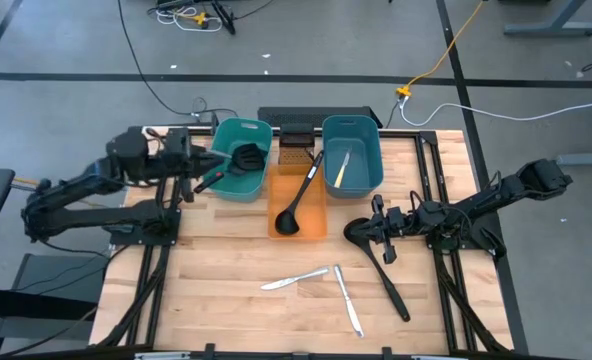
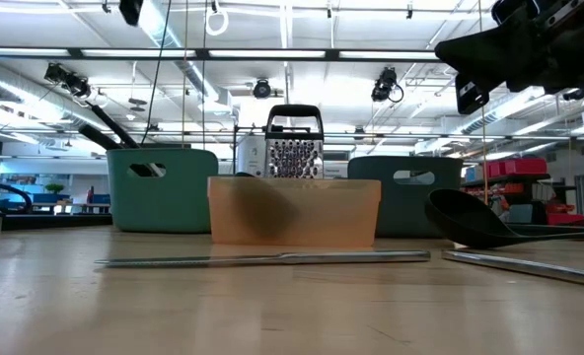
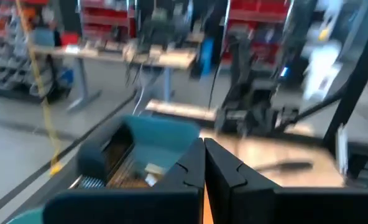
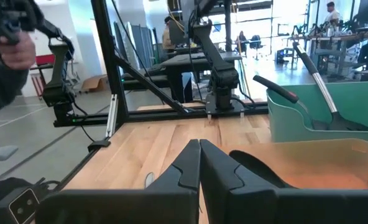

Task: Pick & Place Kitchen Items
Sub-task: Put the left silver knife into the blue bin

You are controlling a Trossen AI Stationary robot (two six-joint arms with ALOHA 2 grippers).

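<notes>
1. My left claw (image 1: 204, 167) hangs at the near-left rim of the teal tub (image 1: 240, 158), about ten o'clock from the middle of the tabletop (image 1: 226, 255); its fingers (image 3: 193, 171) are pressed together with nothing between them.
2. My right claw (image 1: 378, 222) hovers at about three o'clock, over the black ladle (image 1: 376, 260) lying on the wood; its fingers (image 4: 196, 163) are closed and empty.
3. The teal tub holds black spatulas (image 1: 238, 160), handles leaning over its rim.
4. A second black ladle (image 1: 298, 198) rests tilted in the orange tub (image 1: 318, 205), at twelve o'clock.
5. The blue tub (image 1: 354, 150), at one o'clock, holds a cream-handled knife (image 1: 342, 165).
6. Two silver table knives (image 1: 321, 285) lie at six o'clock, handle ends near each other.
7. A grater (image 2: 293, 146) stands behind the orange tub.
</notes>
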